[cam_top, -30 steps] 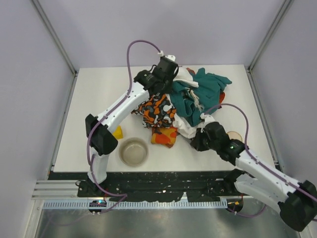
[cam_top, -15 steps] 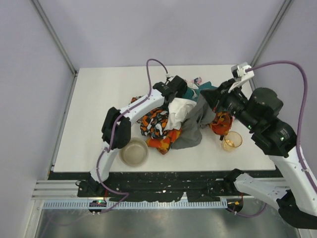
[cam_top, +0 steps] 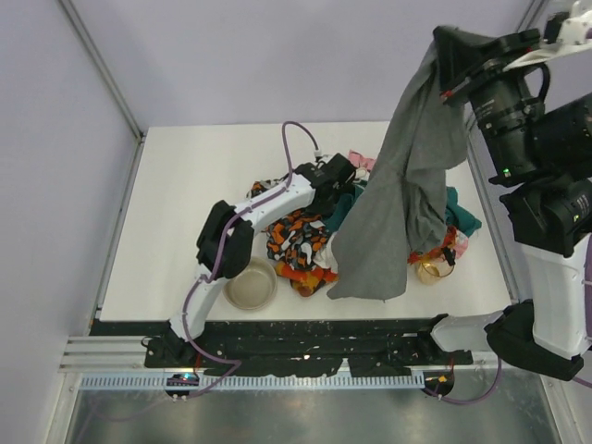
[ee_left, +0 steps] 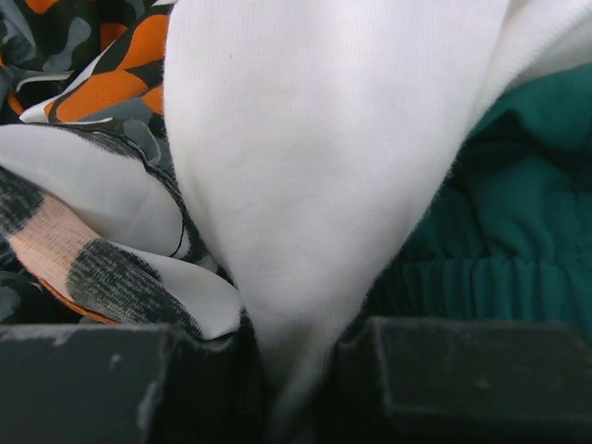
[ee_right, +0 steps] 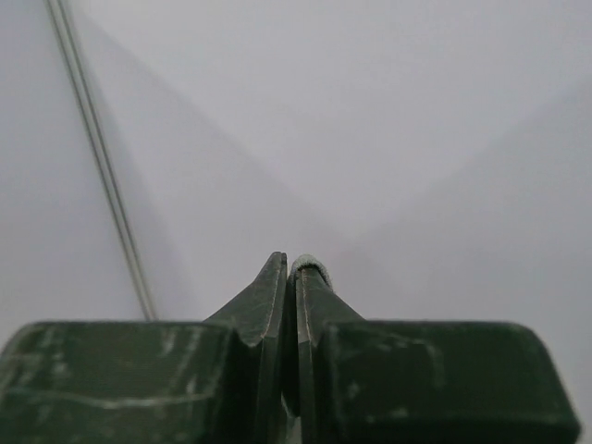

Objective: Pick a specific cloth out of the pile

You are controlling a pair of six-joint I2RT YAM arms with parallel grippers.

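Note:
The grey cloth (cam_top: 407, 176) hangs long and loose from my right gripper (cam_top: 444, 48), which is raised high above the table's right side and shut on the cloth's top edge. Its lower end dangles over the pile's near right side. In the right wrist view the gripper (ee_right: 291, 270) shows only a sliver of grey fabric at its tips. The pile (cam_top: 301, 242) of teal, white, pink and orange-black-white cloths lies mid-table. My left gripper (cam_top: 339, 176) is down in the pile, and in the left wrist view it (ee_left: 291, 344) is shut on a fold of white cloth (ee_left: 314, 166).
A metal bowl (cam_top: 251, 283) stands near the front edge, left of the pile. An orange cup (cam_top: 431, 270) sits right of the pile, partly behind the hanging cloth. Teal cloth (ee_left: 518, 231) and patterned cloth (ee_left: 102, 83) flank the left gripper. Enclosure walls surround the table.
My right arm has risen high, lifting the grey cloth out of the pile until it hangs nearly free. The left gripper stays in the pile, holding the white cloth down.

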